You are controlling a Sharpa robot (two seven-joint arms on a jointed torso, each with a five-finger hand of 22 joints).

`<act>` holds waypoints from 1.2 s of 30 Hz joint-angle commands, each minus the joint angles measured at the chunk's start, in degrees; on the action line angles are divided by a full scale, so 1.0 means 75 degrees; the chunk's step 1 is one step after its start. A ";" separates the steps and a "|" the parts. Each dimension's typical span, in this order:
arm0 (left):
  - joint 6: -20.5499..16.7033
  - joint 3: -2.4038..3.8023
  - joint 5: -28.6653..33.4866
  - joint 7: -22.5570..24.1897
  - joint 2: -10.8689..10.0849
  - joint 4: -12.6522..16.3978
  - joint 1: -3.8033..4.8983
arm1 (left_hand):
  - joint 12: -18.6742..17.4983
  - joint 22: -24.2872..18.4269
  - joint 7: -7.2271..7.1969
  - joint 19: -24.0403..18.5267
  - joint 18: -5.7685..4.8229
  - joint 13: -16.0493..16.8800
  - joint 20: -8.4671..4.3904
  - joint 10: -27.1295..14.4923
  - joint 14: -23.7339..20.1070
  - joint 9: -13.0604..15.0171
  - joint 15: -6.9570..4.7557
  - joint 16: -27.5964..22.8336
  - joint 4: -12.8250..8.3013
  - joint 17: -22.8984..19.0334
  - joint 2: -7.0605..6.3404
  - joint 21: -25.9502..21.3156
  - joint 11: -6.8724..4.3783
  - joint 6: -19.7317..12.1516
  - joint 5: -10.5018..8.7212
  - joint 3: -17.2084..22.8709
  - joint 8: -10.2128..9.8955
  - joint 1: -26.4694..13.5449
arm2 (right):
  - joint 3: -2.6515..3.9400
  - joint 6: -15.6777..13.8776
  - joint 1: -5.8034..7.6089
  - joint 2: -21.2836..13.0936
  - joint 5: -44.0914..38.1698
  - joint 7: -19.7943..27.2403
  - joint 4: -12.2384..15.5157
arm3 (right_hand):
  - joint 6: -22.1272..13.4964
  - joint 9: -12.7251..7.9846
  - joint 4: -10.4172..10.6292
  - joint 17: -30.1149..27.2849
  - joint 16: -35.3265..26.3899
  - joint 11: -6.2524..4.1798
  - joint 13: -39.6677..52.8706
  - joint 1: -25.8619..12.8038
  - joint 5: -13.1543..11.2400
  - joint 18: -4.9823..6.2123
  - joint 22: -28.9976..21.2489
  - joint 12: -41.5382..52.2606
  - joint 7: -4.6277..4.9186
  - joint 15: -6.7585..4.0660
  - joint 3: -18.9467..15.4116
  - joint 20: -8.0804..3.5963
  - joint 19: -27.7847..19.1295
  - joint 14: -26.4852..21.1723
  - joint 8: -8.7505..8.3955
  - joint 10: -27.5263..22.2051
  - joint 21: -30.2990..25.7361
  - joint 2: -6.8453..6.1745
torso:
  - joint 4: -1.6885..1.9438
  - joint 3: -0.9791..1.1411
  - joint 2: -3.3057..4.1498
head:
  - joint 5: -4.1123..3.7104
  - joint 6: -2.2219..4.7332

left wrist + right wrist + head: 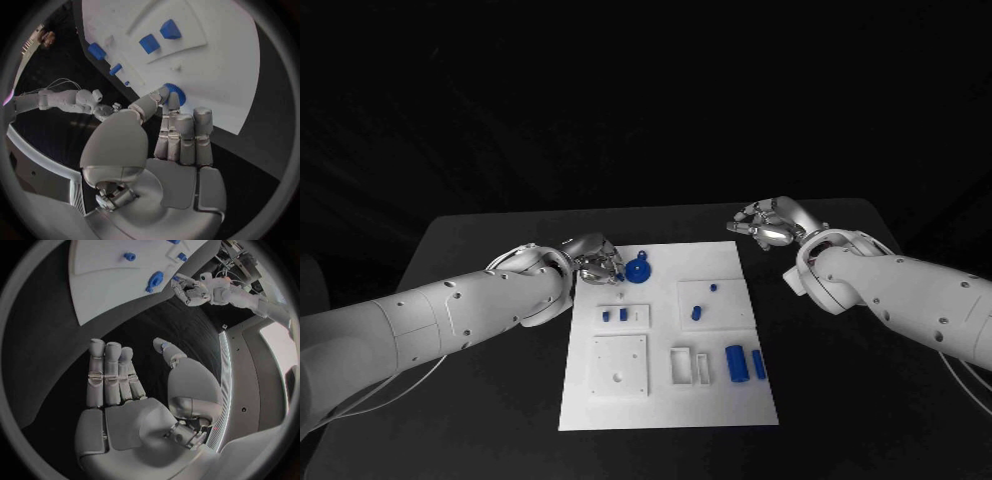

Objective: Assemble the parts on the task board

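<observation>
1. The white task board (668, 335) is seen at the centre of the head view, on the black table (488, 240).
2. The left hand (596, 260) is placed at the board's upper left corner; a small blue part (638, 270) is pinched between thumb and fingertips (172, 100).
3. The right hand (769, 225) is located off the board's upper right corner, above the table, fingers spread, nothing held.
4. Two blue cylinders (744, 362) are noted at the board's lower right; small blue pegs (615, 315) stand at left of centre.
</observation>
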 commanded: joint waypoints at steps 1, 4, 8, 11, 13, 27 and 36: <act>0.0077 -0.0001 -0.0136 0.0052 -0.0025 0.0064 -0.0011 | 0.0051 0.0007 0.0094 0.0038 0.0365 0.0009 -0.0278 0.0061 0.0055 0.0018 -0.0020 0.0021 -0.0036 -0.0008 0.0006 0.0042 0.0001 0.0136 0.0036 0.0014 0.0042 -0.0030 | 0.0002 0.0091 -0.0003 0.0004 -0.0024 0.0054 0.0026 | 0.0002 -0.0008 -0.0039 0.0013 -0.0042 -0.0005 -0.0013 -0.0024 0.0023 0.0522 0.0014 0.0027 0.0056 0.0003 0.0009 -0.0001 0.0034 0.0070 0.0047 -0.0069 -0.0032 0.0023 | 0.0015 -0.0002 0.0000 | 0.0014 -0.0004; 0.0090 -0.0004 -0.0291 0.0049 -0.0066 0.0104 -0.0028 | 0.0051 0.0007 0.0093 0.0039 0.0365 0.0009 -0.0280 0.0061 0.0056 0.0018 -0.0021 0.0021 -0.0040 -0.0008 0.0005 0.0043 0.0001 0.0139 0.0035 0.0016 0.0042 -0.0028 | 0.0002 0.0094 -0.0003 0.0009 -0.0024 0.0056 0.0027 | 0.0002 -0.0008 -0.0041 0.0013 -0.0042 -0.0006 -0.0014 -0.0024 0.0023 0.0522 0.0015 0.0027 0.0056 0.0003 0.0009 -0.0002 0.0034 0.0071 0.0047 -0.0069 -0.0032 0.0023 | 0.0004 -0.0004 -0.0003 | 0.0027 -0.0009; 0.0107 -0.0020 -0.0463 0.0030 -0.0091 0.0104 -0.0078 | 0.0052 0.0008 0.0092 0.0041 0.0364 0.0010 -0.0284 0.0064 0.0058 0.0017 -0.0023 0.0021 -0.0050 -0.0010 0.0001 0.0044 -0.0001 0.0145 0.0032 0.0023 0.0042 -0.0023 | 0.0002 0.0091 -0.0003 0.0003 -0.0024 0.0057 0.0026 | 0.0003 -0.0008 -0.0043 0.0014 -0.0042 -0.0006 -0.0015 -0.0024 0.0024 0.0522 0.0016 0.0028 0.0056 0.0003 0.0008 -0.0002 0.0034 0.0071 0.0048 -0.0069 -0.0033 0.0024 | -0.0017 0.0002 0.0007 | 0.0052 0.0003; 0.0138 -0.0032 -0.0548 0.0015 -0.0091 0.0084 -0.0130 | 0.0052 0.0009 0.0091 0.0042 0.0363 0.0011 -0.0286 0.0066 0.0060 0.0017 -0.0023 0.0020 -0.0055 -0.0011 0.0000 0.0045 -0.0002 0.0148 0.0031 0.0028 0.0041 -0.0020 | 0.0002 0.0091 -0.0003 0.0000 -0.0024 0.0057 0.0029 | 0.0003 -0.0008 -0.0045 0.0014 -0.0043 -0.0006 -0.0016 -0.0024 0.0024 0.0522 0.0017 0.0029 0.0056 0.0003 0.0008 -0.0002 0.0035 0.0071 0.0048 -0.0069 -0.0034 0.0025 | -0.0021 0.0013 0.0008 | 0.0053 -0.0004; 0.0158 -0.0035 -0.0575 0.0027 -0.0086 0.0072 -0.0166 | 0.0053 0.0009 0.0090 0.0043 0.0363 0.0011 -0.0287 0.0067 0.0060 0.0016 -0.0024 0.0020 -0.0060 -0.0011 -0.0002 0.0046 -0.0002 0.0151 0.0030 0.0031 0.0041 -0.0018 | 0.0002 0.0094 -0.0003 0.0002 -0.0024 0.0057 0.0031 | 0.0003 -0.0008 -0.0046 0.0014 -0.0043 -0.0006 -0.0017 -0.0024 0.0024 0.0522 0.0017 0.0029 0.0056 0.0002 0.0007 -0.0002 0.0035 0.0071 0.0048 -0.0069 -0.0034 0.0026 | -0.0021 0.0012 0.0008 | 0.0056 -0.0004; 0.0256 -0.0037 -0.0452 0.0030 -0.0138 0.0090 -0.0300 | 0.0055 0.0011 0.0092 0.0049 0.0358 0.0013 -0.0293 0.0073 0.0069 0.0012 -0.0026 0.0022 -0.0060 -0.0013 0.0004 0.0049 -0.0004 0.0157 0.0018 0.0038 0.0035 -0.0030 | 0.0002 0.0096 -0.0004 0.0008 -0.0024 0.0056 0.0027 | 0.0002 -0.0009 -0.0053 0.0016 -0.0044 -0.0006 -0.0021 -0.0027 0.0025 0.0522 0.0021 0.0032 0.0056 0.0002 0.0005 -0.0002 0.0036 0.0072 0.0048 -0.0069 -0.0037 0.0029 | -0.0027 0.0013 0.0011 | 0.0053 -0.0020; 0.0283 -0.0039 -0.0452 0.0014 -0.0161 0.0098 -0.0302 | 0.0054 0.0011 0.0091 0.0051 0.0356 0.0014 -0.0296 0.0073 0.0072 0.0010 -0.0027 0.0023 -0.0065 -0.0014 0.0007 0.0049 -0.0005 0.0158 0.0016 0.0044 0.0032 -0.0031 | 0.0001 0.0094 -0.0004 -0.0004 -0.0024 0.0051 0.0032 | 0.0000 -0.0010 -0.0058 0.0017 -0.0045 -0.0006 -0.0024 -0.0027 0.0025 0.0522 0.0024 0.0034 0.0056 0.0002 0.0004 -0.0003 0.0037 0.0072 0.0047 -0.0070 -0.0039 0.0032 | -0.0018 0.0009 0.0012 | 0.0050 -0.0036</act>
